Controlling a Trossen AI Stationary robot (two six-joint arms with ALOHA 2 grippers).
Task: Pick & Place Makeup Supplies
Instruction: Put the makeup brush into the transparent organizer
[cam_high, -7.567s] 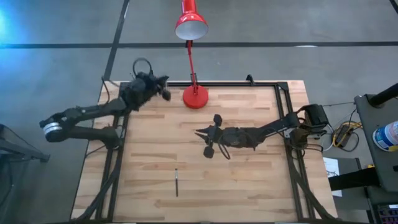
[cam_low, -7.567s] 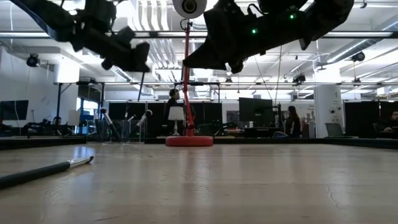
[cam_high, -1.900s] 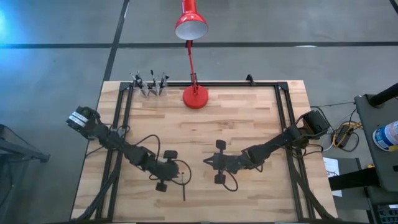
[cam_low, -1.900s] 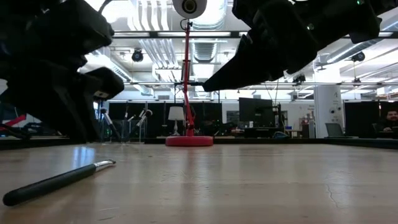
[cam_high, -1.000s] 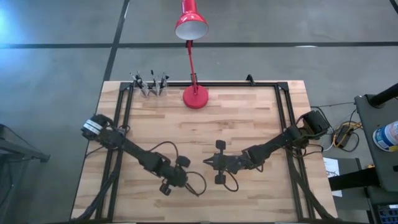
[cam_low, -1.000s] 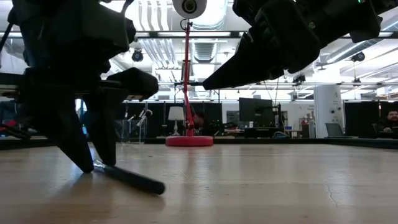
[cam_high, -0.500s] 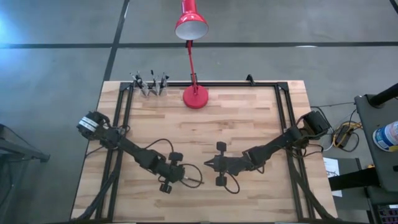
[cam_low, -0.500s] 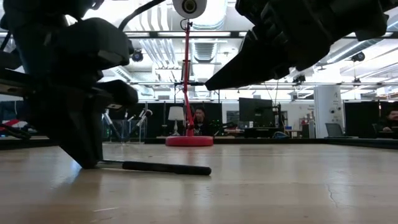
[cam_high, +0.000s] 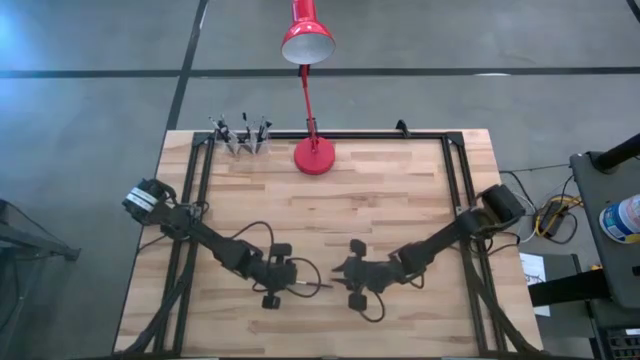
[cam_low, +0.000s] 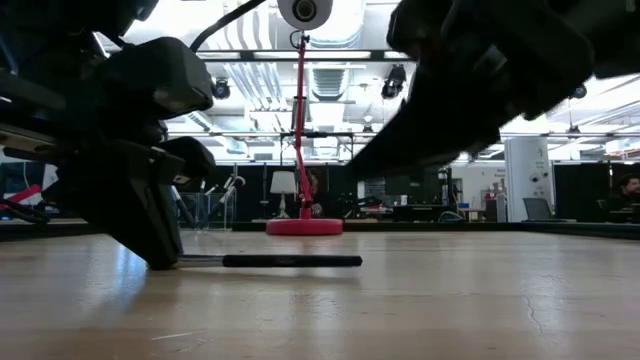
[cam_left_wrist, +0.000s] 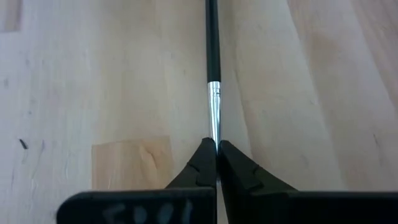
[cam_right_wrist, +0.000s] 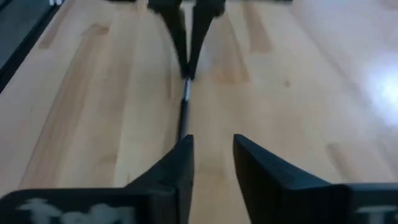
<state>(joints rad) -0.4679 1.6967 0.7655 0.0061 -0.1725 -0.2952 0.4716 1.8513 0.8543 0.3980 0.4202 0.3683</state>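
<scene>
Pale, grainy wooden tabletop (cam_high: 400, 200), front centre: the left gripper (cam_left_wrist: 216, 149) pinches the silvery ferrule of a thin black makeup brush (cam_left_wrist: 212, 68), held level just above the boards. Facing it, the right gripper (cam_right_wrist: 211, 149) hangs with fingers parted, the handle tip just short of them.

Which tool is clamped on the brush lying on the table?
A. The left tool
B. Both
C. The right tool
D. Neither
A: the left tool pinches the brush at its silvery ferrule, while the right tool is open just short of the handle's end.
</scene>
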